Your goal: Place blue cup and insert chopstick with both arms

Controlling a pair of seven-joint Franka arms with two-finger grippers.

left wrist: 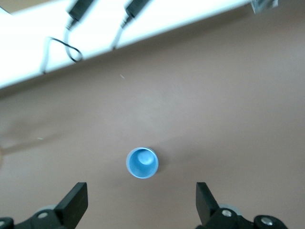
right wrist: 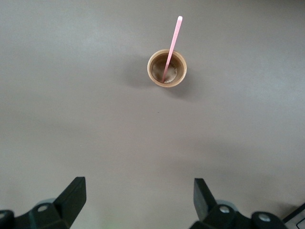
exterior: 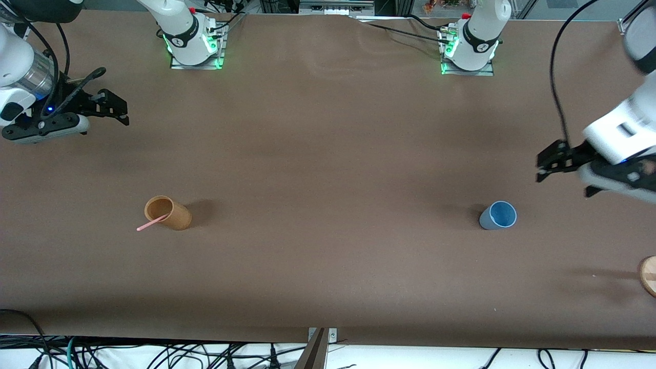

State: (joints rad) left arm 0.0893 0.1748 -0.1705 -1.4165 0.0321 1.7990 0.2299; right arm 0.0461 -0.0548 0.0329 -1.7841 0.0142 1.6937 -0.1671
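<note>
- Opening step, by my reading; nothing was grasped.
- Left gripper (exterior: 547, 163) hung released over bare table near the upright blue cup (exterior: 498, 215).
- Right gripper (exterior: 114, 108), fingers spread, waited at its own end.
- Pink chopstick (exterior: 151, 223) leaned in the tan cup (exterior: 167, 213).
- Next: left gripper lowers around the blue cup.

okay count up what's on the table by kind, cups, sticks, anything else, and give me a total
Cups: 2, the blue cup and the tan cup
Sticks: 1, the pink chopstick standing in the tan cup
Round wooden piece at the table edge: 1
Total: 4
</note>
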